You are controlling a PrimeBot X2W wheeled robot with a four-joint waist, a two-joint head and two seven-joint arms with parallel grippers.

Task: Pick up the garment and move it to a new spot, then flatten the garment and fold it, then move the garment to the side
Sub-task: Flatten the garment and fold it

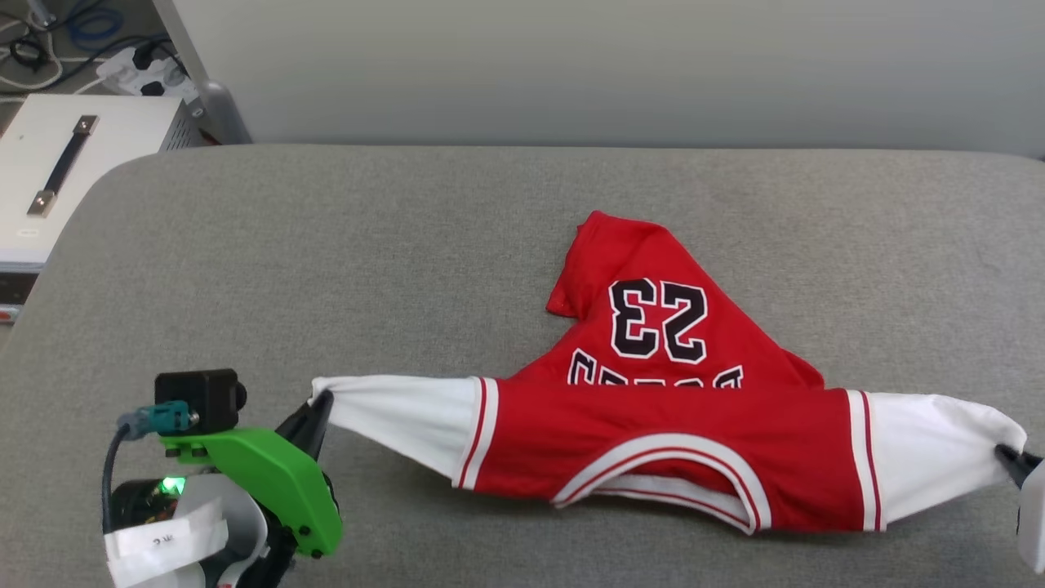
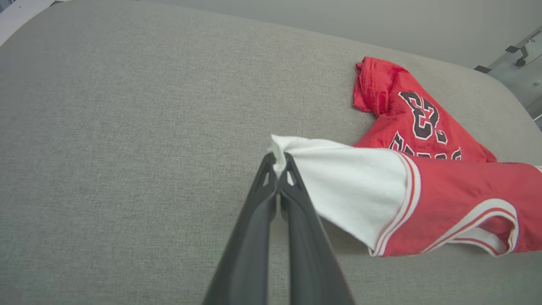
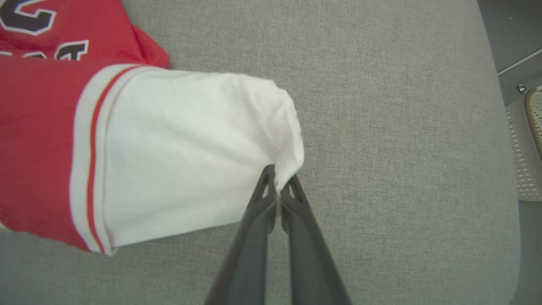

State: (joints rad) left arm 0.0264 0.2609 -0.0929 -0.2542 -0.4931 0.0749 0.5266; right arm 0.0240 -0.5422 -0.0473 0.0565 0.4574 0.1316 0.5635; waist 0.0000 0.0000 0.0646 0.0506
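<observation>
Two pinch grips, one per sleeve. Left gripper (image 2: pixel 278 163) is clenched on the cuff tip of one white sleeve, and right gripper (image 3: pixel 277 178) is clenched on the cuff edge of the other. Both have only a small bite of fabric.

The garment (image 1: pixel 669 408) is on the grey padded surface (image 1: pixel 408 245), right of centre in the head view, with its collar nearest the robot. The sleeves are pulled apart and the shoulder line is taut between the grippers. My read is that the spread is meant to tension the top edge so the body can be dragged or laid flat. There's shadow under the left sleeve, so that end is probably raised a little.

Further out, the body isn't flat. It bunches and narrows toward the far hem, which has one corner curled.

Hard to see:
- The shoulder band folds over the chest, so "23" is readable but the word row below it is half covered.
- The right gripper is clipped by the head view's edge.
- The garment's underside is hidden.

A white case (image 1: pixel 73 155) sits beyond the surface's far left corner.
</observation>
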